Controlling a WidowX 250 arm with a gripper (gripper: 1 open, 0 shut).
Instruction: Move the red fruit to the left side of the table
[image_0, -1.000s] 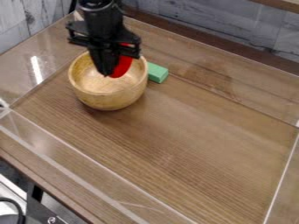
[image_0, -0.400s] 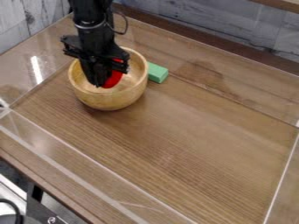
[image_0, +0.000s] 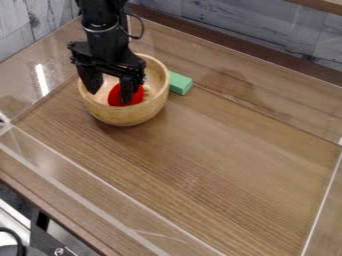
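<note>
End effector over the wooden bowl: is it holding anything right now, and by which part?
Nothing is held. The end effector stands open over the wooden bowl, and the red fruit lies in the bowl between its spread fingers.

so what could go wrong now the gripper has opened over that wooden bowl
The small glossy red fruit lies inside the round wooden bowl, between the fingers of the open black gripper. As the gripper lifts, a finger could catch the fruit or the bowl's rim and tip it. The flat green block beside the bowl could get nudged.
</note>
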